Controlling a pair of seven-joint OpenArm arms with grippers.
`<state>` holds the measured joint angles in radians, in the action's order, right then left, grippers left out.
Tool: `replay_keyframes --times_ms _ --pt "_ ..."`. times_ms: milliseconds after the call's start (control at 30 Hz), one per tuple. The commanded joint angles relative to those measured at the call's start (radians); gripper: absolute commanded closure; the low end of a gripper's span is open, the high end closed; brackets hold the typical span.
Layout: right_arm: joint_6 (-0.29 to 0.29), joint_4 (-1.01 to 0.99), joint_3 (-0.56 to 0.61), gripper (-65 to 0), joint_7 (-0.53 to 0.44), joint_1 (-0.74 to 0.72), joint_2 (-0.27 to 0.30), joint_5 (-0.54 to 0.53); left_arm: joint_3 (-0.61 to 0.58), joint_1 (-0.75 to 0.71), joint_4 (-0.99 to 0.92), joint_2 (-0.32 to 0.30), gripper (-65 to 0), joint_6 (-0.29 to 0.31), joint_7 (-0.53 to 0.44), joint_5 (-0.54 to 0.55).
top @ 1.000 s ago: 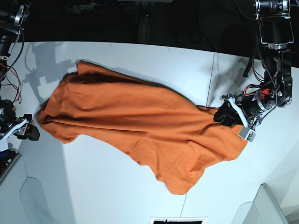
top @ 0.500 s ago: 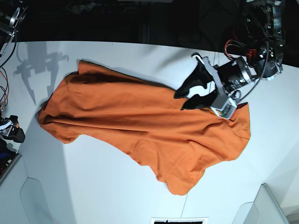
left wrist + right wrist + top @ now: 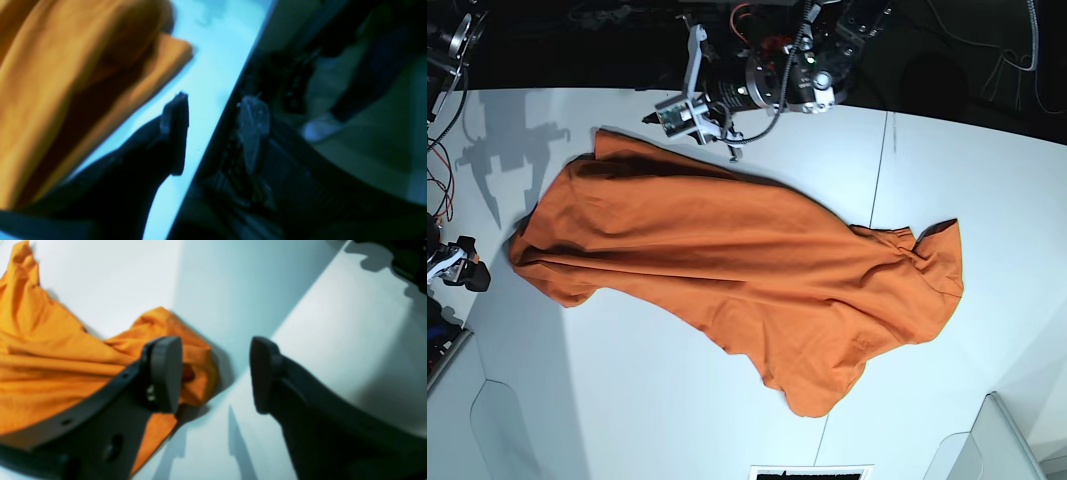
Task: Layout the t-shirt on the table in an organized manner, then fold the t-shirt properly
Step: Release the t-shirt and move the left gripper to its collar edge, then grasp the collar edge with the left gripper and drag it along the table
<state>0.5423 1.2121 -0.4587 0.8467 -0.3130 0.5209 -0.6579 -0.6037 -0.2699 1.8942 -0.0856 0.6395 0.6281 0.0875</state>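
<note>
The orange t-shirt (image 3: 727, 260) lies spread in a long diagonal across the white table (image 3: 627, 390), with a small fold turned up at its right end (image 3: 932, 240). My left gripper (image 3: 695, 112) hovers over the table's far edge, just beyond the shirt's upper left part. In the left wrist view this gripper (image 3: 213, 133) is open and holds nothing, with the t-shirt (image 3: 66, 83) to its left. My right gripper (image 3: 462, 272) sits at the table's left edge beside the shirt's left end. The right gripper (image 3: 213, 373) is open and empty, with one finger (image 3: 165, 373) above a bunched corner of the t-shirt (image 3: 50, 353).
A thin dark seam (image 3: 882, 170) runs across the table on the right. A black-and-white item (image 3: 810, 472) pokes in at the front edge. Grey panels stand at the front right (image 3: 997, 440) and front left (image 3: 457, 400) corners. Dark clutter lies beyond the far edge.
My left gripper has left the shirt's right end and swung up and across to the far edge near the shirt's upper left. The shirt's right end now lies folded over. The right gripper drew back slightly.
</note>
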Motion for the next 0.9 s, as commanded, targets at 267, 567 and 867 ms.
replay_keyframes --times_ms 267,567,867 --pt "0.003 0.014 -0.005 -32.2 -0.035 -0.022 0.024 -0.016 -0.156 0.219 -0.231 0.006 -28.2 -0.246 -0.085 -0.231" --pt "0.003 0.014 -0.005 -32.2 -0.038 -0.023 0.024 -0.016 -0.233 0.245 -0.291 0.006 -27.6 -0.232 -0.095 -0.283" --pt "0.003 0.014 0.046 -32.1 -0.098 -0.022 0.008 -0.029 -0.235 0.235 -0.285 0.005 0.0 -0.235 -0.07 -0.291"
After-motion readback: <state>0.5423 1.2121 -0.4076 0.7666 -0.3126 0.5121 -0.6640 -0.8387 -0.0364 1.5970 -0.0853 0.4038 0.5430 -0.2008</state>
